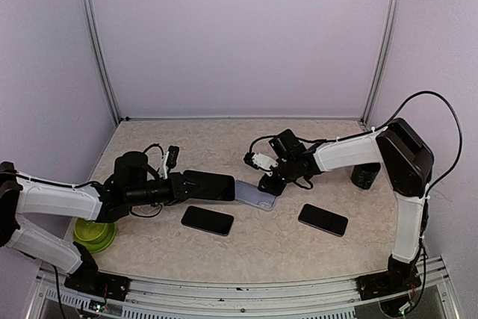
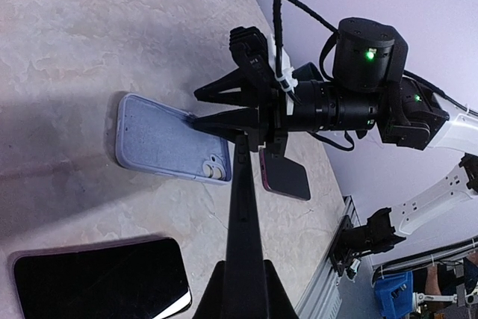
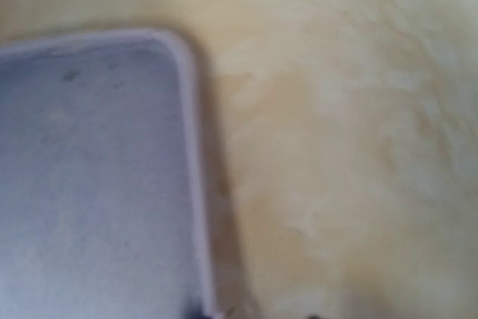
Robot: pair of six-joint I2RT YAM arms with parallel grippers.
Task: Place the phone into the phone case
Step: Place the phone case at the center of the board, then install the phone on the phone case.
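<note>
Phones (image 1: 206,220) (image 1: 323,219) (image 1: 210,185), three (one in left pincer (image 1: 185,185)), one lilac case (image 1: 255,195)

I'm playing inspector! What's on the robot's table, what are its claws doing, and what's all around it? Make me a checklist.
Surface: beige marbled table, flat.
Job's things: lilac phone case lies open side up with no phone in it; dark phone lies flat near it; second phone lies flat further right.
Clutter: green bowl at the left edge; dark cup-like thing behind the right arm.
Grippers: left gripper shut on a third phone, its far end toward the case; right gripper open, lower finger at the case's rim.
Cables: black cable looped at the right wrist, off the table.
Surroundings: plain lilac walls, metal posts.
</note>
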